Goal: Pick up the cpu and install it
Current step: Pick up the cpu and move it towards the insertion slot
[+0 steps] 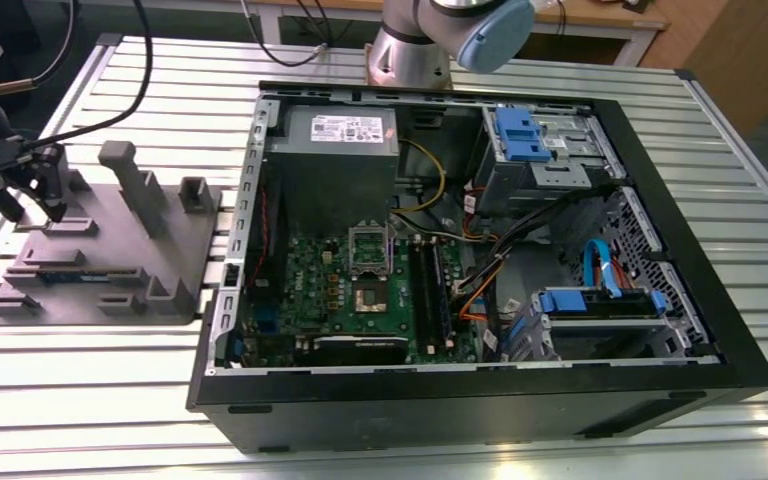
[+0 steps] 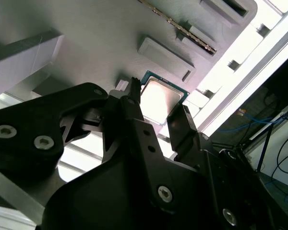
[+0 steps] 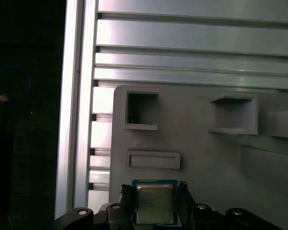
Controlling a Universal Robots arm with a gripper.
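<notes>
The cpu (image 3: 155, 203) is held level, its silver top facing up at the gripper, above the grey fixture plate (image 3: 201, 158), directly under the gripper and between its 2 fingers. In the second wrist view the cpu (image 2: 161, 99) shows its green rim just past the fingertips (image 2: 132, 106), with 1 finger at each of 2 opposite edges.

The gripper (image 3: 155, 195) is closed on the chip: its jaws stand at the chip's width and grip its sides. The exterior view shows the chip raised off the plate. In the exterior view the gripper (image 1: 31, 212) hangs low over the far end of the fixture plate (image 1: 91, 290), which rests on the slatted aluminium tabletop (image 1: 91, 400).

Beside the plate, well apart from the gripper, stands the open computer case (image 1: 491, 385) with the green motherboard (image 1: 311, 290) and its socket (image 1: 368, 292) exposed.

Judged from this, the pick-up step is in hand and installing has not begun. The grasp calls for an even hold on both edges of the thin chip, level with the plate, so it neither tilts nor slides out as it is carried.
</notes>
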